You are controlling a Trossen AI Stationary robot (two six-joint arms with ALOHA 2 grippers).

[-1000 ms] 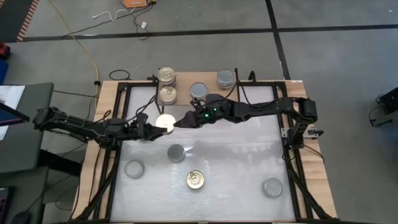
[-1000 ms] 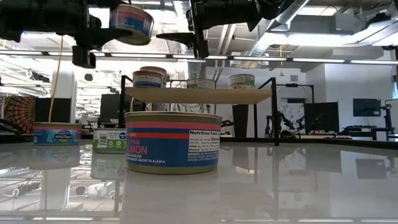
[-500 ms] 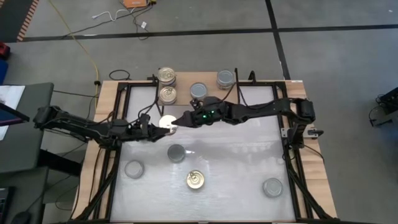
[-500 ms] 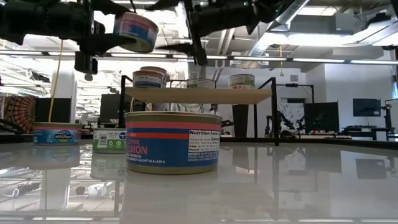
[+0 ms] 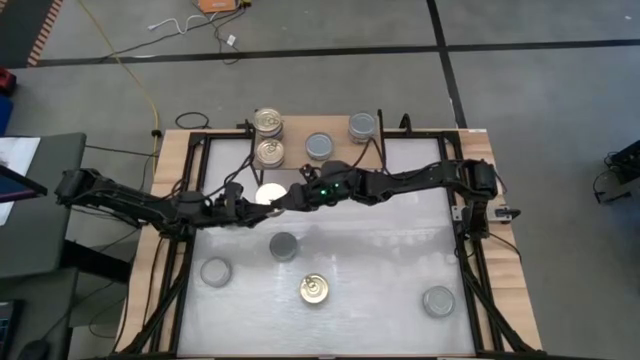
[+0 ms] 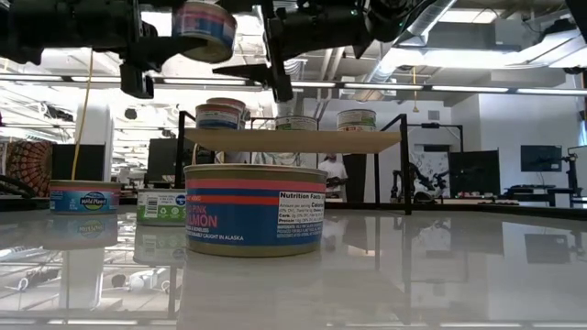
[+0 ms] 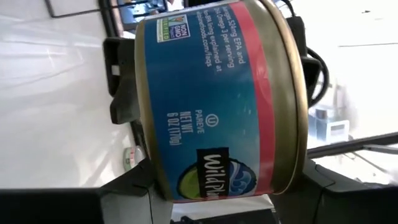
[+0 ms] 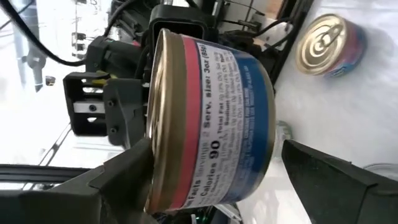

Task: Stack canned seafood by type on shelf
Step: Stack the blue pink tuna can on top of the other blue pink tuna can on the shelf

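My left gripper [image 5: 258,203] holds a blue-and-pink salmon can [image 6: 205,20] aloft just before the shelf [image 6: 292,139], mid-handover; my right gripper [image 5: 285,199], fingers wide around it, must close next.

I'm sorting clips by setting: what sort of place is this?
Probably a robotics lab or workshop: bare ceiling ducts and strip lights, a cable trailing over the taped floor, and two robot arms at a white table.
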